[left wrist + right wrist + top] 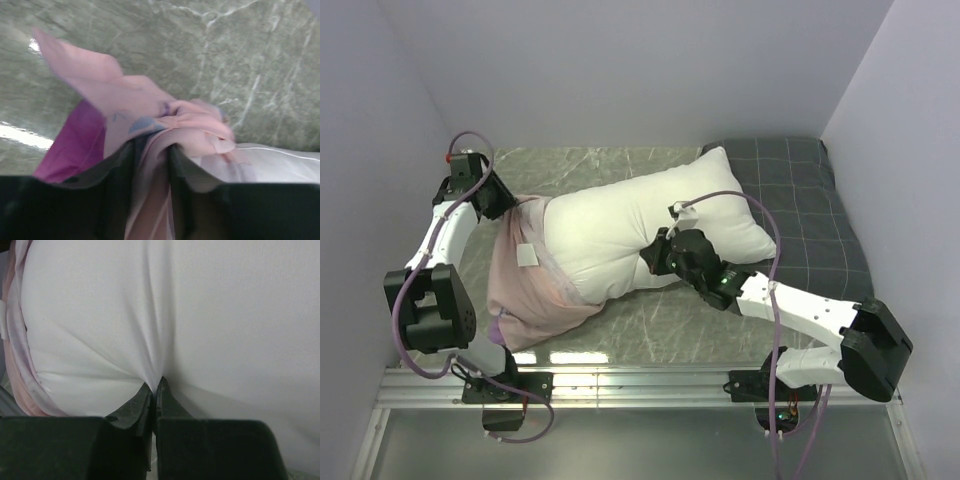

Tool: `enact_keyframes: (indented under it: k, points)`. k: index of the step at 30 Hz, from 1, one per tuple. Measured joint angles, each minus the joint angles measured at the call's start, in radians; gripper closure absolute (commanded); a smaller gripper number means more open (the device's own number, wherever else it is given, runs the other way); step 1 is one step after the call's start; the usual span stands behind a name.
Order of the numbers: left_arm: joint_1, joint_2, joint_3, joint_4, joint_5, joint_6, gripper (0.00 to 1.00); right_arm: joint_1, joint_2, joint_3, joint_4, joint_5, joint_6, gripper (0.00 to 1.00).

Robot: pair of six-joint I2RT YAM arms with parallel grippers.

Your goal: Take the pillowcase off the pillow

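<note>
Pillowcase (125, 100) bunched in left gripper (150, 150), pillow (200, 315) pinched by closed right gripper (156, 385)

Fold of pillow (200, 315) in right hand (156, 383)

White pillow (630, 225), pink pillowcase (525, 295) (partly magenta)

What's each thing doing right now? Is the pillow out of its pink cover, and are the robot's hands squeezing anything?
pillowcase: partly off, bunched over one end of the pillow.
pillow: mostly bare, one end inside the pillowcase.
left gripper: partly open around the pillowcase.
right gripper: shut on the pillow.
dark checked pillow: lying flat at the right.
</note>
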Motion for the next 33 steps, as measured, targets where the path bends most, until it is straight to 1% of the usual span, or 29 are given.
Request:
enact_keyframes:
  k: [1, 2, 5, 9, 13, 15, 18, 22, 26, 28, 29, 31, 33]
  points:
    - [-0.006, 0.0, 0.0, 0.005, 0.003, 0.006, 0.5, -0.001, 0.0, 0.016, -0.021, 0.001, -0.006, 1.0]
    - [-0.013, 0.0, 0.0, 0.01, 0.004, 0.01, 0.38, -0.002, 0.001, 0.038, -0.045, 0.0, -0.013, 1.0]
    - [-0.046, -0.021, 0.003, 0.014, -0.002, 0.023, 0.26, -0.004, 0.023, 0.121, -0.121, 0.003, -0.04, 1.0]
    - [-0.116, -0.117, 0.012, 0.003, -0.061, 0.045, 0.24, -0.005, 0.08, 0.218, -0.185, 0.011, -0.066, 1.0]
    - [-0.246, -0.265, 0.005, -0.022, -0.17, 0.056, 0.23, -0.007, 0.142, 0.295, -0.235, 0.016, -0.082, 1.0]
    - [-0.33, -0.365, -0.031, -0.023, -0.212, 0.052, 0.24, -0.009, 0.18, 0.341, -0.25, 0.014, -0.084, 1.0]
    - [-0.425, -0.492, -0.108, -0.043, -0.258, 0.026, 0.25, -0.012, 0.243, 0.412, -0.268, 0.012, -0.087, 1.0]
    - [-0.527, -0.621, -0.232, -0.099, -0.316, -0.039, 0.25, -0.022, 0.301, 0.473, -0.281, -0.002, -0.092, 1.0]
    - [-0.558, -0.689, -0.327, -0.166, -0.35, -0.098, 0.22, -0.065, 0.353, 0.555, -0.306, -0.059, -0.096, 1.0]
    - [-0.562, -0.703, -0.351, -0.191, -0.371, -0.122, 0.14, -0.104, 0.389, 0.61, -0.32, -0.108, -0.094, 1.0]
    - [-0.563, -0.707, -0.358, -0.192, -0.377, -0.128, 0.12, -0.122, 0.406, 0.632, -0.324, -0.13, -0.094, 1.0]
    - [-0.564, -0.71, -0.366, -0.188, -0.385, -0.142, 0.14, -0.143, 0.432, 0.669, -0.34, -0.164, -0.095, 1.0]
    - [-0.564, -0.706, -0.377, -0.173, -0.388, -0.147, 0.19, -0.152, 0.447, 0.687, -0.346, -0.189, -0.096, 1.0]
